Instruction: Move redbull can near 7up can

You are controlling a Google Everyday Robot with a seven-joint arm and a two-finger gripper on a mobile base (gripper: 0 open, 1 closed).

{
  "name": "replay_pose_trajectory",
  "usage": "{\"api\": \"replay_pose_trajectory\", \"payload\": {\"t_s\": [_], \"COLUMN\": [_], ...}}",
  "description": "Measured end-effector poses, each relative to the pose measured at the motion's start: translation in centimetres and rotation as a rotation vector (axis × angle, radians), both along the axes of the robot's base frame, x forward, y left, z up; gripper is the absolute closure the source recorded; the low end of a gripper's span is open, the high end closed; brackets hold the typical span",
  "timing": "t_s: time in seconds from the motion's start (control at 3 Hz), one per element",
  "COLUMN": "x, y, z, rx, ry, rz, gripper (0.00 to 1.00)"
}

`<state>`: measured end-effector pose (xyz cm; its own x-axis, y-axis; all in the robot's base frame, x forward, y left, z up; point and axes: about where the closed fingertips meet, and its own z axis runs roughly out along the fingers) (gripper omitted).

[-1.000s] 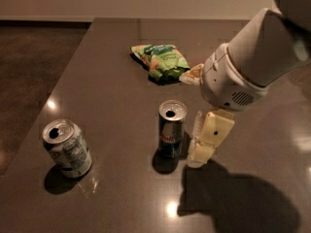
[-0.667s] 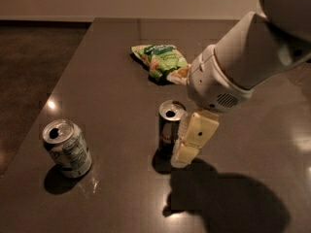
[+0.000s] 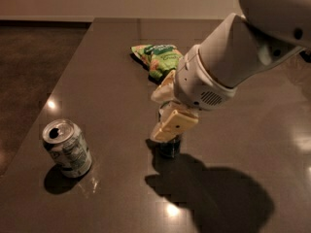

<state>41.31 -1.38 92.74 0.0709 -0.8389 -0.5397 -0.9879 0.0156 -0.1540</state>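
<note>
Indoor room, type unclear: 1 dark glossy table (image 3: 104,98), pale wall (image 3: 121,1) along top, dark floor (image 3: 29,57) upper left; gripper (image 3: 165,116) at centre.

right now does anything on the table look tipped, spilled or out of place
Nothing stands out. The 7up can stands on its base at the left, no spill around it. The green snack bag lies at the back. The gripper covers the redbull can, only its base showing.

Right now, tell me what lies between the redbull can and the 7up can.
Camera view: only bare table between the 7up can and the redbull can; the gripper hangs over the redbull can, hiding its top.
</note>
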Motion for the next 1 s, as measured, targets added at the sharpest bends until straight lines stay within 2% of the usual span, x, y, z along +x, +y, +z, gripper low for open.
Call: {"api": "replay_pose_trajectory", "payload": {"t_s": [0.33, 0.67, 1.0], "x": [0.4, -0.2, -1.7], "y": [0.1, 1.4, 3.7], "z": [0.6, 2.6, 4.8], "rx": [0.009, 0.042, 0.089], "ry": [0.003, -0.007, -0.019], "rz": [0.002, 0.045, 0.110], "gripper": [0.65, 0.88, 1.00]}}
